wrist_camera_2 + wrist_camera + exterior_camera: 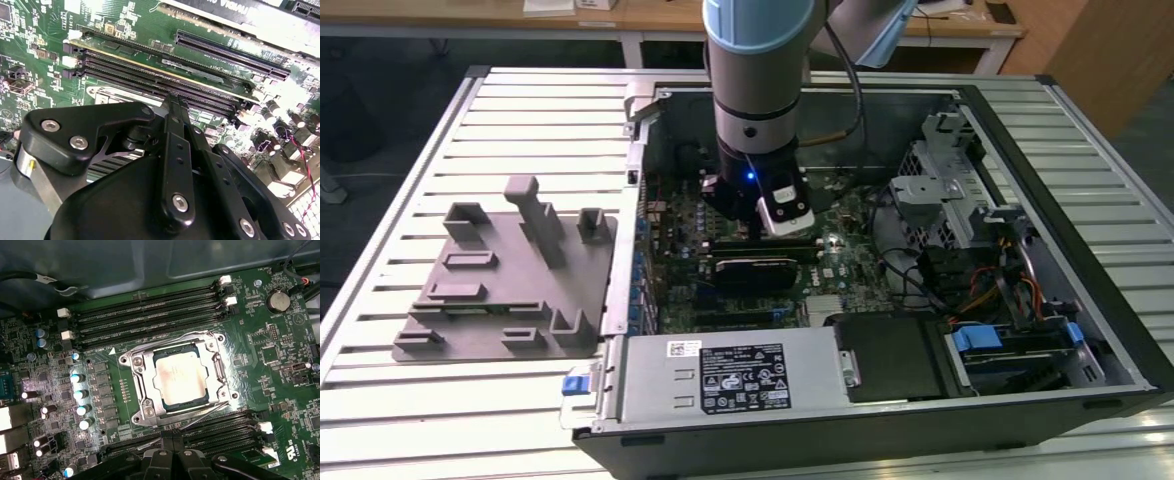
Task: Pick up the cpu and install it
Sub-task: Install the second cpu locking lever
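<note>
The cpu [179,376], a flat square chip with a shiny silver top, lies in the socket on the green motherboard [260,340], framed by the socket's metal bracket [137,390]. My gripper [172,450] hovers above the board beside the socket, apart from the cpu. Its black fingers [175,120] are pressed together with nothing between them. In the exterior view the gripper [787,228] hangs inside the open computer case [1067,330], low over the board.
Dark memory slots [150,315] run on both sides of the socket. A black card [754,268] and a power supply [734,375] sit in the case. A drive cage with cables [947,190] is on the exterior view's right. A grey fixture plate with posts [507,290] lies outside, on that view's left.
</note>
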Controlling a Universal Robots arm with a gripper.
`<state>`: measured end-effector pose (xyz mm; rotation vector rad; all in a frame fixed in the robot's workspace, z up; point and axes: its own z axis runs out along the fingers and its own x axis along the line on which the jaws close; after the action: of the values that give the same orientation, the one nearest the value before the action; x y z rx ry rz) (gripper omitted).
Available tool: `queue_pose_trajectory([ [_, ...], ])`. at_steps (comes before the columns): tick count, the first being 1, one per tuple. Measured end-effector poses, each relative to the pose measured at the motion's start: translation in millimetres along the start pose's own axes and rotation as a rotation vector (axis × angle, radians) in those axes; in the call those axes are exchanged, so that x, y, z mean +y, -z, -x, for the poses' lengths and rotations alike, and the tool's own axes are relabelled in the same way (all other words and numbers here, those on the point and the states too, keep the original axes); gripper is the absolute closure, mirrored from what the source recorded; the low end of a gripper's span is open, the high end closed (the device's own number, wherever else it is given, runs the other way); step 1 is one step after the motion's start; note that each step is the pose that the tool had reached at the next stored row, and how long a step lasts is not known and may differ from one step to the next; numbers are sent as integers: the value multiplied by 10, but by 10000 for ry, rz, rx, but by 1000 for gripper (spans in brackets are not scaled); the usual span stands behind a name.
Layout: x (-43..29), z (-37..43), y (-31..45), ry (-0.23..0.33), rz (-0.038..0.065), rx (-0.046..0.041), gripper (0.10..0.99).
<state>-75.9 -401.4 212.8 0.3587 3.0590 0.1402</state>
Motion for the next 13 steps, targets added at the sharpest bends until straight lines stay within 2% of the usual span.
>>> queue_pose_trajectory([
  [13, -5, 0, -7, 9, 49, 12, 980],
])
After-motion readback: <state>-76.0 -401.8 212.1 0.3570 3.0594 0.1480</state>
